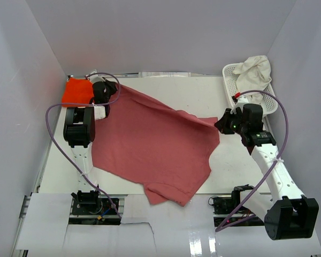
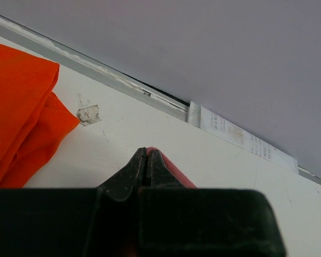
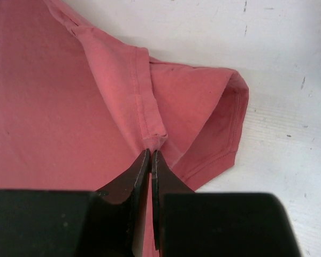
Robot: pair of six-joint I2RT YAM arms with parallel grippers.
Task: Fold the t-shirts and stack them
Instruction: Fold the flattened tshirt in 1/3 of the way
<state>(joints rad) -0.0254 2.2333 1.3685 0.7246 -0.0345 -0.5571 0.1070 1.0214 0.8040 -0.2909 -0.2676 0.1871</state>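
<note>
white table (image 1: 195, 92), grey walls (image 1: 166, 32), rose-red shirt (image 1: 150, 144) spread

No legible word, brand, number or sign in any view. Closest to writing: faint grey marks on a white paper strip (image 2: 241, 135) lying along the far edge of the table (image 2: 230, 182), at the foot of the back wall, seen from the left wrist. Too small and blurred to make out a single letter or digit.
</note>
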